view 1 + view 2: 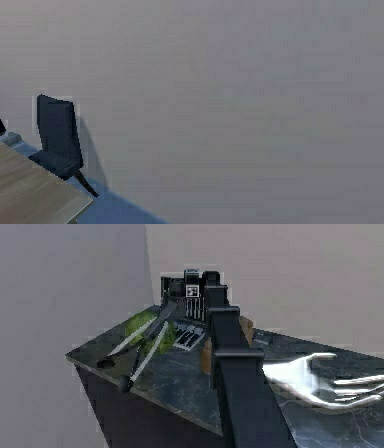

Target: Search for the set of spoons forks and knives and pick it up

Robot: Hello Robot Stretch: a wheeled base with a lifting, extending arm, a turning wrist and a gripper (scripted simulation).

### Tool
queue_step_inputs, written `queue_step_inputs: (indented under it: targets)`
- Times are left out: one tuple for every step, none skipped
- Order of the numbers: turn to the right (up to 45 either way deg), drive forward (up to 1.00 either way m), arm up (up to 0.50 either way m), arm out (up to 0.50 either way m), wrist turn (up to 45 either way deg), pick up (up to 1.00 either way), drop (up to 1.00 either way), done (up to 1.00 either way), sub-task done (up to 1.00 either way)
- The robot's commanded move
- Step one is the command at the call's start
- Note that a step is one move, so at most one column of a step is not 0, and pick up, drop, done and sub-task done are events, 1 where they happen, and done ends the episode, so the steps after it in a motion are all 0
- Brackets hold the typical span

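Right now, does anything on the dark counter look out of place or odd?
Nothing looks spilled or broken. One oddity: a pale, shiny crumpled shape lies on the dark counter at the arm side view's right; I cannot tell what it is.

A dark, mottled stone-look counter (105,359) carries a flat yellow-green patch (140,324) near its far left corner. Just beside that lies a small dark item with pale stripes (187,340) (too small to name), and a glossy white crumpled shape (315,379) lies at the right. A dark blue chair (58,135) stands on the bluish floor (135,212) beside a pale wooden tabletop (30,195).
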Motion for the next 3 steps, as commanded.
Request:
queue_step_inputs:
  targets:
    - [0.0, 0.0, 0.0, 0.0, 45.0, 0.0, 0.0, 0.0, 0.0]
    - [0.0, 0.0, 0.0, 0.0, 45.0, 0.0, 0.0, 0.0, 0.0]
    - [0.0, 0.0, 0.0, 0.0, 45.0, 0.0, 0.0, 0.0, 0.0]
